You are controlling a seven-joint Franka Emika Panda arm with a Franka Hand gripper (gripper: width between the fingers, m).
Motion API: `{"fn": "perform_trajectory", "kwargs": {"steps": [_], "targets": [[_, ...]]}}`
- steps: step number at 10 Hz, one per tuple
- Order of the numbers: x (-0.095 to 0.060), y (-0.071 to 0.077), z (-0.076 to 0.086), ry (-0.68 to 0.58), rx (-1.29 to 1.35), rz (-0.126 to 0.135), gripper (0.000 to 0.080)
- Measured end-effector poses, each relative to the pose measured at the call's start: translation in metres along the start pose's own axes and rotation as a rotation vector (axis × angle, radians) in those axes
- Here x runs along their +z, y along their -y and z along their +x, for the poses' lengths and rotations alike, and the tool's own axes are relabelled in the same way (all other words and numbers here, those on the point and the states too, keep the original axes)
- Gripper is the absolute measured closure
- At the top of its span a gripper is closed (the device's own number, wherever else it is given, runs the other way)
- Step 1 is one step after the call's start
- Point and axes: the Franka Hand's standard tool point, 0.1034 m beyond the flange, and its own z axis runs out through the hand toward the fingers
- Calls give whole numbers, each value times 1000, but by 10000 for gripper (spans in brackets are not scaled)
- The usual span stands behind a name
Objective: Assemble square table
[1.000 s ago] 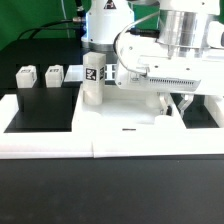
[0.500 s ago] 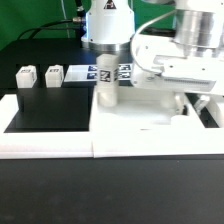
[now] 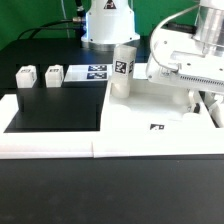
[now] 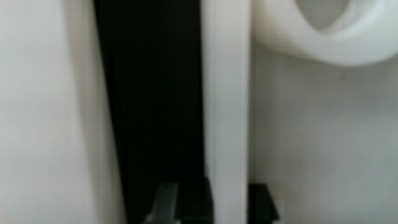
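The white square tabletop (image 3: 150, 118) sits slightly tilted against the white border wall, with one tagged leg (image 3: 122, 68) standing upright at its far corner toward the exterior view's left. My gripper (image 3: 204, 104) is at the tabletop's side on the exterior view's right. In the wrist view the gripper (image 4: 214, 203) is shut on a thin white edge of the tabletop (image 4: 224, 100), with a dark finger on each side of it. A rounded white part (image 4: 329, 30) shows beyond that edge. Two loose legs (image 3: 27, 77) (image 3: 54, 74) stand at the far left.
The marker board (image 3: 97, 72) lies behind the tabletop near the robot base. The long low white border wall (image 3: 50, 146) runs along the front. A black surface (image 3: 55, 110) is bare to the left of the tabletop.
The tabletop with its upright leg has slid toward the exterior view's right, along with the arm. More black surface shows at the left.
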Motion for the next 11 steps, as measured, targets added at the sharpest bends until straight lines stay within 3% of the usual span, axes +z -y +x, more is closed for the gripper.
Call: {"fn": "perform_trajectory", "kwargs": {"steps": [2, 4, 5, 6, 7, 11], "targets": [[1, 3, -1, -1, 5, 5, 746], [2, 16, -3, -7, 19, 24, 373], [2, 22, -4, -8, 27, 32, 373], [3, 26, -6, -9, 34, 38, 241], [4, 29, -6, -9, 37, 39, 168], [4, 30, -6, -10, 40, 39, 151]]}}
